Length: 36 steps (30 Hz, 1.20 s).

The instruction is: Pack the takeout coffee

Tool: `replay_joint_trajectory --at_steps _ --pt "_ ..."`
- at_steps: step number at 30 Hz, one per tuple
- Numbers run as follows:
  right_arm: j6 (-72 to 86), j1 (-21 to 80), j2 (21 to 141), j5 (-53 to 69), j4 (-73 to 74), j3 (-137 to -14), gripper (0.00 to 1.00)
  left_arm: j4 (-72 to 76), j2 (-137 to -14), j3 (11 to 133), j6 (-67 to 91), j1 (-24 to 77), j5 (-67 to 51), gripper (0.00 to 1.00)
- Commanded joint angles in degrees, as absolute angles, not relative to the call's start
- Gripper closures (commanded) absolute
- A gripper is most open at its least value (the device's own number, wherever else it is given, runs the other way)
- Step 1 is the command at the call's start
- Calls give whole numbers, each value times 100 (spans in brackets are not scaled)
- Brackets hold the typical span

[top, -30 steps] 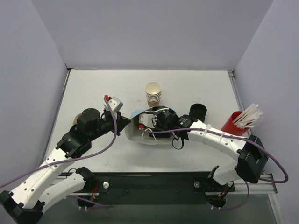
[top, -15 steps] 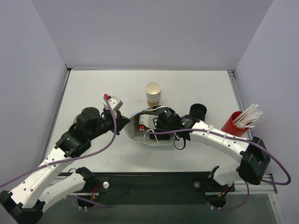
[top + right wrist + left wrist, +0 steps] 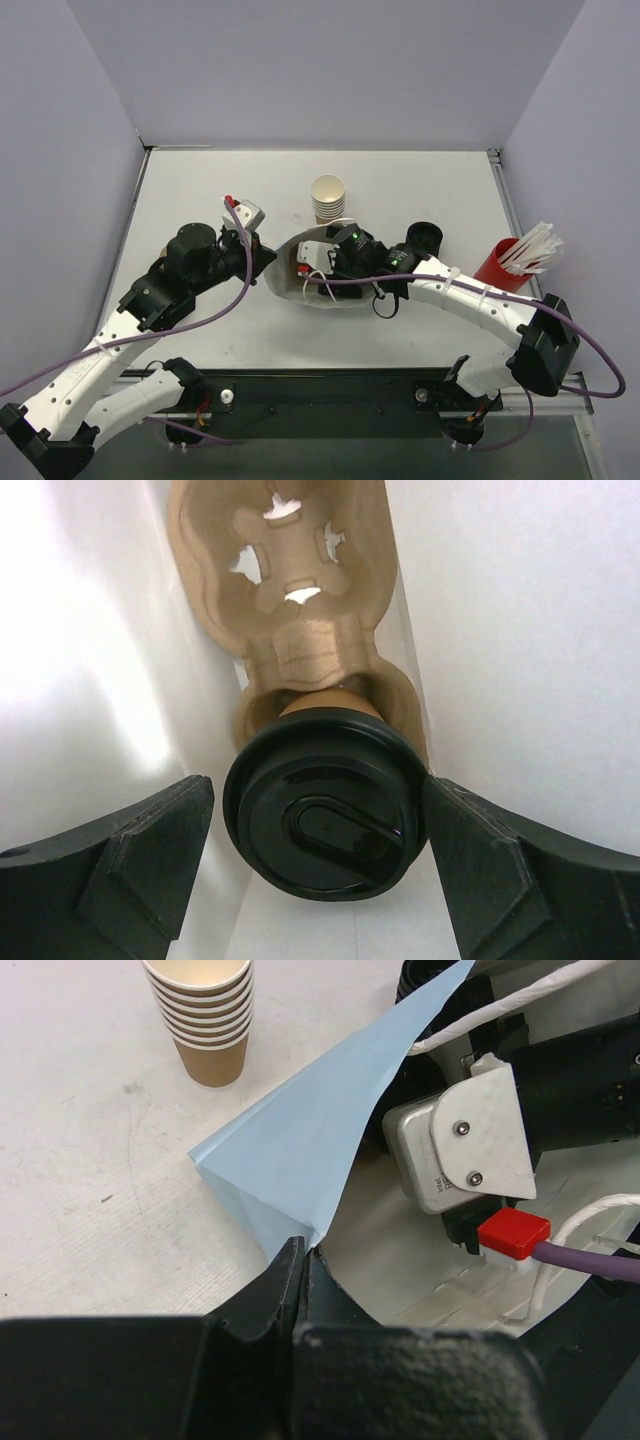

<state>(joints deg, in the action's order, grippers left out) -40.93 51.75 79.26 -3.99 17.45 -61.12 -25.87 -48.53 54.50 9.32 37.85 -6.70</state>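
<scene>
The takeout coffee, a tan paper cup [image 3: 320,702] with a round black lid [image 3: 320,825], sits in one pocket of a tan pulp cup carrier [image 3: 290,610] inside a white paper bag [image 3: 288,292]. The bag stands upright at the table's middle. My right gripper [image 3: 318,785] reaches into the bag. Its fingers stand on either side of the lid, the right one at the rim, the left one a little off. In the top view the fingers and the cup are hidden by the bag. My left gripper [image 3: 303,1255] is shut on the bag's edge [image 3: 320,1150] and holds the mouth open.
A stack of lidless tan cups [image 3: 328,200] stands just behind the bag and also shows in the left wrist view [image 3: 205,1010]. A stack of black lids [image 3: 424,238] is to its right. A red cup of white stirrers [image 3: 505,262] stands at the far right edge.
The bag's upper flap has risen and the mouth stands wider. My left gripper has shifted slightly up and away with the edge. My right gripper has stayed in the bag.
</scene>
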Motion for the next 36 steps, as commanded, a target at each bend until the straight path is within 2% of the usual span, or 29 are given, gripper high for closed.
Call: replay_joint_trajectory --at_steps 1,15,29,36 --pt "-3964 5150 7638 -334 1863 -6407 13 -2962 -4895 5844 861 3797 -448 100" --pt "-3630 5194 7541 104 2092 -6513 17 -3480 -5168 6310 914 3797 -378 100" --pt "-3147 5335 7524 176 2039 -6478 16 -4016 -5309 6688 984 3797 -387 100" --pt "-2839 5379 7445 325 1934 -6434 22 -4421 -5563 7110 1055 3797 -396 100"
